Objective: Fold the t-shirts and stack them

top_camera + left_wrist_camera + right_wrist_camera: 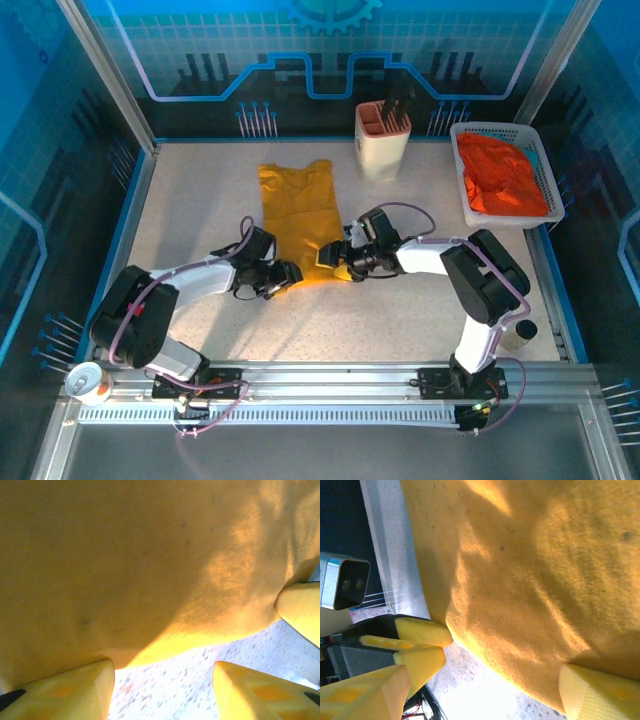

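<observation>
The mustard-yellow t-shirt (296, 210) lies flat on the table as a long strip, collar end toward the back. Both grippers sit low at its near hem. My left gripper (289, 272) is at the hem's left corner and stands open. In the left wrist view the cloth (140, 565) hangs just beyond its fingertips (80, 690), with bare table between them. My right gripper (336, 262) is at the hem's right side, open too. The hem (530, 590) reaches in between its fingers (600, 692). The orange-red t-shirt (505, 178) lies crumpled in the basket.
The white mesh basket (462, 135) stands at the back right, and a cream holder (383, 145) with dark utensils behind the shirt. A small roll (83, 381) rests at the near left corner. Blue rims edge the table. The left gripper's fingers (422, 631) are in the right wrist view.
</observation>
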Robot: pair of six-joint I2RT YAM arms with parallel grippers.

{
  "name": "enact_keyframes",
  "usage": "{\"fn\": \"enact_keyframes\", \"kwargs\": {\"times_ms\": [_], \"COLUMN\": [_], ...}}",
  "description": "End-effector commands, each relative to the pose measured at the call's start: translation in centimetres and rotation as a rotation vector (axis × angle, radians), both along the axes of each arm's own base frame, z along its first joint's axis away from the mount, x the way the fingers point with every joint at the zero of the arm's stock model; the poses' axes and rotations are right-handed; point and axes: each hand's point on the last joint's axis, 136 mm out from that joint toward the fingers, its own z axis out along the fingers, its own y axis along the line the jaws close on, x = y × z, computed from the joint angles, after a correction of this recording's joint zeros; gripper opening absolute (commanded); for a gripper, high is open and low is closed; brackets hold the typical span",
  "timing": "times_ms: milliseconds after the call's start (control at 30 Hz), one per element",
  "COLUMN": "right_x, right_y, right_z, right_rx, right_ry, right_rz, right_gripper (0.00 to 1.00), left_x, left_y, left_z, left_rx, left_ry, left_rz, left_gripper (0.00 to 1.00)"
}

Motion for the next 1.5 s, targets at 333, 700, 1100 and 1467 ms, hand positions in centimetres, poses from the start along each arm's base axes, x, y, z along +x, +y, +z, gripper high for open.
{"fn": "enact_keyframes", "kwargs": {"times_ms": [333,700,1100,1467], "right_x": [-9.1,-7.8,-8.4,-8.2], "right_y": [-3.4,-5.7,-9.5,-8.0], "right_z": [-3.5,2.7,0.4,-2.0], "right_rx": [-0.300,-0.407,-0.475,-0.453], "right_ry": [0.105,-0.082,-0.018,0.037], "right_rz": [0.047,0.027,0.041,0.063], "right_gripper": [0.85,1.00,0.80,0.62], "left_x": [-7.2,-7.7,-7.2,-5.7], "left_y": [1.2,1.9,3.3,1.8], "left_z": [-0.4,5.0,1.1,0.0], "left_rx": [0.023,0.020,0.136,0.109], "left_ry": [0.148,0.059,0.058,0.038], "left_rz": [-0.030,-0.059,-0.066,-0.066], "left_gripper": [0.56,0.42,0.58,0.48]}}
